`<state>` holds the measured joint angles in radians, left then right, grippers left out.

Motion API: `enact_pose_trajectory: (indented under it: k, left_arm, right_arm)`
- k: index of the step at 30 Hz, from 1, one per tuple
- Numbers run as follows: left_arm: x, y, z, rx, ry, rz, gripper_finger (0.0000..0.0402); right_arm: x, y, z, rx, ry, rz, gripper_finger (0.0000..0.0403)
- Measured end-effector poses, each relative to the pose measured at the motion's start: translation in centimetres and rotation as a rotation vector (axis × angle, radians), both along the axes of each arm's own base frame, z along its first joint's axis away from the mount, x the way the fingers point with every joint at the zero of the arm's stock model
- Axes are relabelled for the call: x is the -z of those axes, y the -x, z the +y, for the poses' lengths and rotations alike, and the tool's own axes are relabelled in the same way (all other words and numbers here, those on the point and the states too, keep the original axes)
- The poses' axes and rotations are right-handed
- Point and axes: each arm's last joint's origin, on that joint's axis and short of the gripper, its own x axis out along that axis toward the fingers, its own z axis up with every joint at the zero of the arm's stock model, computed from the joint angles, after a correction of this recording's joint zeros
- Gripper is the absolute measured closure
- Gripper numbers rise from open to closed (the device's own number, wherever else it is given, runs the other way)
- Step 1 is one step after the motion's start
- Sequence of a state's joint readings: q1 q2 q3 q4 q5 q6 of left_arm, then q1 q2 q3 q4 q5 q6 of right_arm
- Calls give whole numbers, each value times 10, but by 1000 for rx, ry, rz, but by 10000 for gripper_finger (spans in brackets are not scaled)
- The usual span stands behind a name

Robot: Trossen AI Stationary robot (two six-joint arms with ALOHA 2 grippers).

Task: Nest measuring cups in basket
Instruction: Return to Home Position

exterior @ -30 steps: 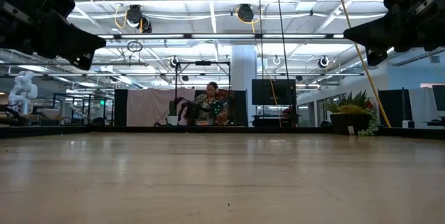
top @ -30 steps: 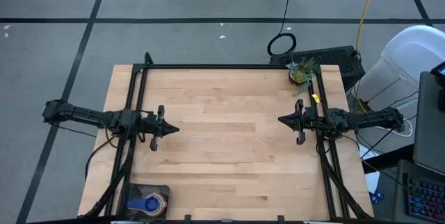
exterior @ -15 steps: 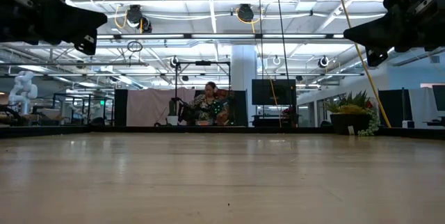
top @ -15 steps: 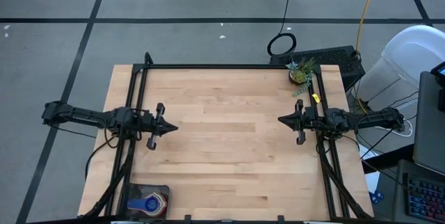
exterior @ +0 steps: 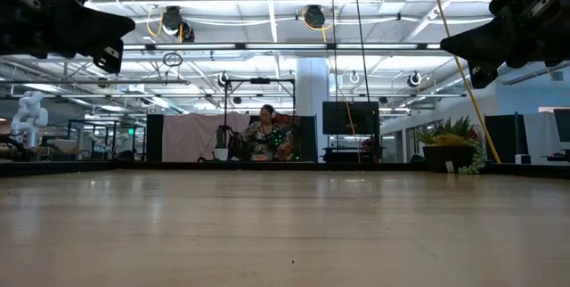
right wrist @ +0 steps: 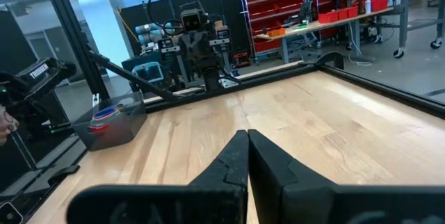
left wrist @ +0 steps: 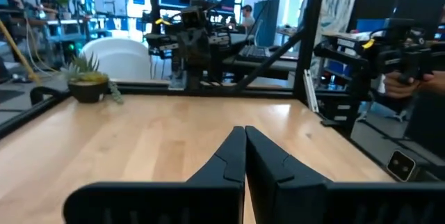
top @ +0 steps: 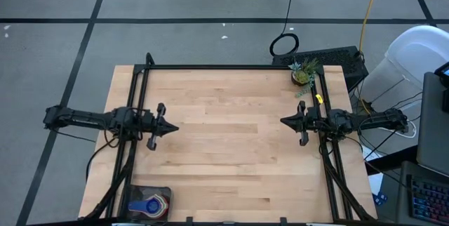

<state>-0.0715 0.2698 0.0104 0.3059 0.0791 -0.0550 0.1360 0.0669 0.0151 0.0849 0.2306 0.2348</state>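
The step in hand is the return to rest. To finish it well, each arm should settle level above its own side edge of the table [top: 231,149], clear of the load, and avoid sweeping toward the basket.

The left gripper [top: 174,129] hangs over the left edge and the right gripper [top: 283,121] over the right edge, pointing at each other. In both wrist views the fingers meet tip to tip, fully closed and holding nothing.

The basket [top: 151,188] sits at the table corner on the left arm's side, at the edge away from the potted plant [top: 302,74].

Count:
- Two grippers.
- One basket.
- One nested stack of measuring cups [top: 149,205] inside it. Blue shows on top with red-orange beside it, but the single cups cannot be counted.
- One plant.
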Motion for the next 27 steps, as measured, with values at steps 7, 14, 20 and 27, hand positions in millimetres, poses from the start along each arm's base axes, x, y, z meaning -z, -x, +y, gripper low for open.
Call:
enact_pose_trajectory:
  k: [7, 14, 20, 27]
  left_arm:
    - [-22, 16, 1, -13, 20, 120, 400]
    - [-33, 36, -1, 9, 21, 155, 400]
    - [1, 23, -7, -15, 46, 137, 401]
    - [4, 18, -10, -26, 38, 23, 401]
  right_arm:
    - [0, 0, 0, 0, -15, -2, 403]
    - [0, 0, 0, -1, -15, -2, 403]
    - [-1, 0, 0, -2, -20, -15, 403]
    - [-2, 0, 0, -1, -18, -19, 403]
